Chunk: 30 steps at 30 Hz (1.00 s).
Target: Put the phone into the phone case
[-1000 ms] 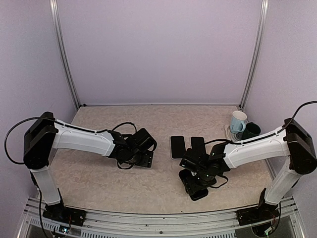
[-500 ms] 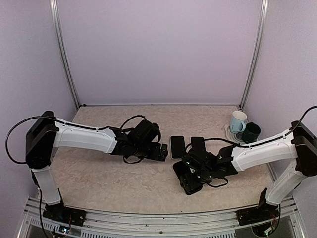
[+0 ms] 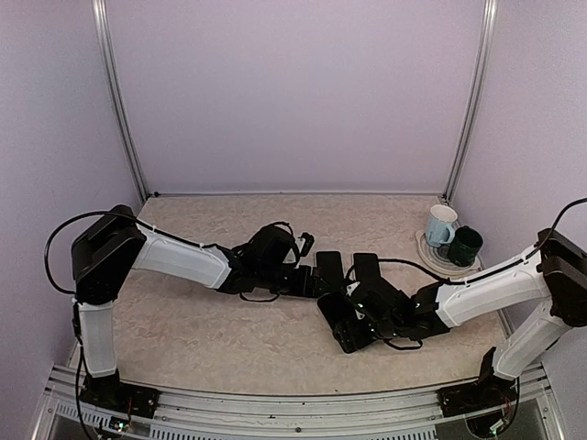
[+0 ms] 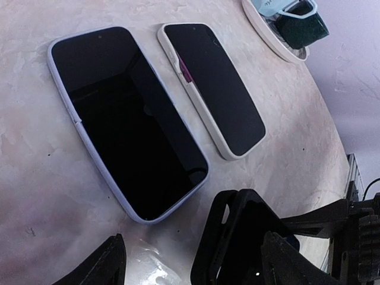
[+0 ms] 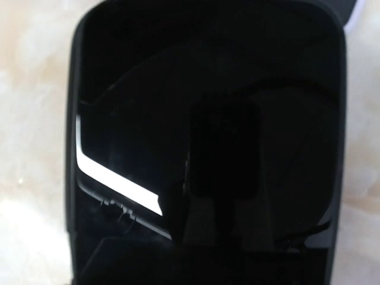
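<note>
**Desk** (image 3: 183, 321): beige, marbled surface, enclosed on three sides by plain lavender walls (image 3: 293, 92). A metal post rises at the back left corner (image 3: 117, 101) and another at the back right (image 3: 472, 101). A metal rail (image 3: 293, 403) runs along the near edge. At the far right, a pale round plate (image 3: 424, 247) carries two upright mugs: a pale blue-and-white mug (image 3: 441, 223) and, just beside it, a dark green mug (image 3: 465, 243).
</note>
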Motion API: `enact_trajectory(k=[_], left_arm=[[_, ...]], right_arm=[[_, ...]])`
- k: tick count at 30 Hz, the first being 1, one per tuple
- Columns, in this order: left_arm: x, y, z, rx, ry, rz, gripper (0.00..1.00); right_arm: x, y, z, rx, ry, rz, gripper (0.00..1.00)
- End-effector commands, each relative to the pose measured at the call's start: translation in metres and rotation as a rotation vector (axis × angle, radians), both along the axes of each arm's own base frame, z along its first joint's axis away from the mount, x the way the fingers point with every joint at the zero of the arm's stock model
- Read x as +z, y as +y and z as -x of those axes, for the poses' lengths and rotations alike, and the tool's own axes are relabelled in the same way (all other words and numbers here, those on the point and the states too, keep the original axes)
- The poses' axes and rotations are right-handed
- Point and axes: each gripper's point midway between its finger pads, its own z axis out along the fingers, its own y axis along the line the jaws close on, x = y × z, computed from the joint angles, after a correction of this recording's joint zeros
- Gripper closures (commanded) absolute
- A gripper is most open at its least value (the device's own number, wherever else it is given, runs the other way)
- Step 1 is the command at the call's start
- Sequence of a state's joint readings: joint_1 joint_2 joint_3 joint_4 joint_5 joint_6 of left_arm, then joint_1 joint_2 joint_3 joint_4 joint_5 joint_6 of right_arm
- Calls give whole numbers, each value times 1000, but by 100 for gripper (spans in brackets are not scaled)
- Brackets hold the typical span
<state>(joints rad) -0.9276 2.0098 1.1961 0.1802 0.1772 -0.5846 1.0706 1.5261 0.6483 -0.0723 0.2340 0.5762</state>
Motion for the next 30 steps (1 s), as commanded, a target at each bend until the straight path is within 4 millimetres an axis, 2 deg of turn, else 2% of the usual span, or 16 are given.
enact_trajectory(k=[1, 5, 11, 16, 20, 26, 30], left_arm=[[9, -8, -6, 1, 47, 94, 22], [-4, -10, -1, -19, 98, 93, 23], [-5, -13, 4, -46, 112, 118, 30], [5, -20, 10, -83, 112, 175, 33], [1, -20, 9, -76, 122, 179, 40], [16, -24, 13, -105, 102, 245, 47], [12, -24, 15, -107, 110, 251, 61]], right_arm=[[20, 8, -22, -34, -99, -63, 64], [18, 5, -20, -45, -87, -62, 65], [32, 0, -26, -76, -140, -81, 66], [40, 3, -32, -75, -172, -87, 66], [49, 9, -37, -69, -199, -97, 66], [46, 20, -38, -36, -188, -99, 66], [44, 21, -36, -31, -180, -105, 66]])
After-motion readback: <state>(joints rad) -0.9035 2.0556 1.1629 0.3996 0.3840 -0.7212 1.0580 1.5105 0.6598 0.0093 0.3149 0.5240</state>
